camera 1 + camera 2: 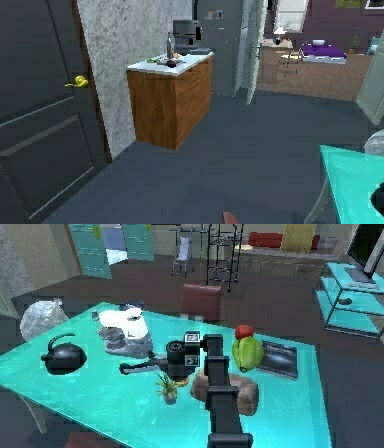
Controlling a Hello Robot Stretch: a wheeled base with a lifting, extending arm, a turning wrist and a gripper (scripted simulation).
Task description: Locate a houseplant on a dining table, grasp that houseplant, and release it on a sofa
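Presently the houseplant (pixel 168 387) is standing upright just beside the gripper (pixel 135 368), lying below-left of it; whether the gripper is holding anything cannot be told.

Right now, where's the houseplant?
Arm side view, near centre: the houseplant stands on the turquoise table, just left of the arm and below the gripper in the picture; black kettle farther left.

The table (pixel 60 396) is glossy turquoise; on it are a black kettle (pixel 62 355), a green-leaved houseplant (pixel 167 384) and a green round thing (pixel 248 354) (red on top).
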